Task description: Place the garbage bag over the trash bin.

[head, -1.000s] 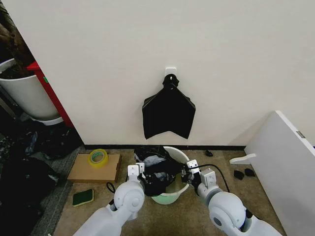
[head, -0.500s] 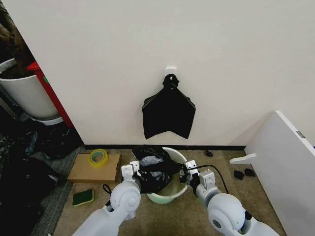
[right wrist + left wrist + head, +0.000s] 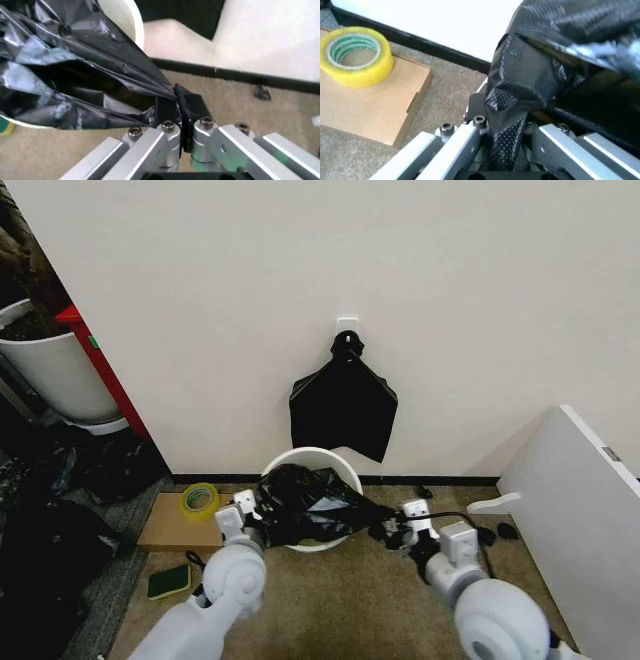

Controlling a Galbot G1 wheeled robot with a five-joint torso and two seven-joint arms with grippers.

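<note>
white trash bin [image 3: 340, 463] on the floor by the wall, directly under the flat black bag bundle [image 3: 342, 407] on its hook, tipped so the mouth faces the robot. bare rolled rim showing at 12 to 2 o'clock; the rest of the mouth hidden behind plastic.

glossy black garbage bag [image 3: 305, 505] stretched across that mouth, long axis running 9 to 3 o'clock between the two arms, crumpled mass low over the opening and trailing to a thin twisted tail toward 3 o'clock.

left gripper [image 3: 246, 516] at the bin's 9 o'clock, tight against the bag. clamped on a pinched fold of black film [image 3: 507, 123] in the left wrist view, metal fingers [image 3: 455, 144] either side of it.

right gripper [image 3: 398, 530] out at 3 to 4 o'clock, well clear of the rim, clenched on the gathered tail [image 3: 172, 99]; bin rim [image 3: 131, 20] beyond it in the right wrist view.

judged: left side nearer the rim, right side pulled past it; bag edge lying below the far rim, so the far lip at 12 o'clock left uncovered and needing the edge lifted up and over.

yellow tape roll [image 3: 199, 500] on a cardboard box [image 3: 185, 527] at 9 o'clock, apart from the work.
</note>
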